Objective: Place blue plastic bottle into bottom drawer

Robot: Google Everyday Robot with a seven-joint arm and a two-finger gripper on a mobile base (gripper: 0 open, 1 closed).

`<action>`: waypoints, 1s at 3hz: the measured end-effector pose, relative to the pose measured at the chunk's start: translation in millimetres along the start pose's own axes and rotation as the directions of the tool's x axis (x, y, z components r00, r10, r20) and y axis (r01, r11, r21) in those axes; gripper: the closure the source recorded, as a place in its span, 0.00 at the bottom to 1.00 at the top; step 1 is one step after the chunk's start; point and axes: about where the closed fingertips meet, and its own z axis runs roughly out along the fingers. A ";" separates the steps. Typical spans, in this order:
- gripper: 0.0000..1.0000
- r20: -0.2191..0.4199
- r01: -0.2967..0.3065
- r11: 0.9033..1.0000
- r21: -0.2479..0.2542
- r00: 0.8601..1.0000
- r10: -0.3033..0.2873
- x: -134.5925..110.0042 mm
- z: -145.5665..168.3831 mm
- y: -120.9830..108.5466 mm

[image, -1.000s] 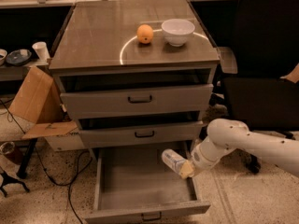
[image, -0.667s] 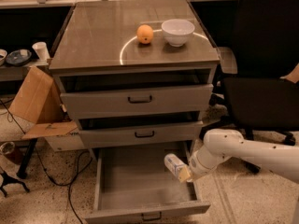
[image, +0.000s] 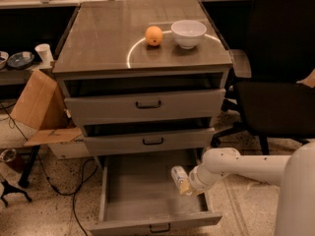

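The bottom drawer [image: 133,200] of the grey cabinet is pulled wide open, plain grey inside, with a small dark handle [image: 160,227] on its front. My white arm reaches in from the right. My gripper [image: 188,186] is at the drawer's right side, shut on the blue plastic bottle [image: 179,179]. The pale bottle lies tilted in the grip, just above the drawer floor near the right wall. Only part of the bottle shows; the rest is behind the gripper.
An orange [image: 154,35] and a white bowl [image: 188,32] sit on the cabinet top [image: 98,38]. The two upper drawers [image: 147,104] stand slightly open. A black office chair [image: 280,77] is at the right, a cardboard box [image: 37,104] and cables at the left.
My gripper with the bottle has moved down and a little left, lower into the bottom drawer. The arm has dropped with it.
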 end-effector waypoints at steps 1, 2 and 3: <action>1.00 0.005 -0.044 0.999 -0.003 0.999 0.044 -5.0 20.3 2.1; 1.00 0.008 -0.068 0.998 -0.005 0.998 0.069 -7.7 31.3 3.2; 1.00 0.009 -0.081 0.997 -0.006 0.997 0.081 -9.2 37.4 3.9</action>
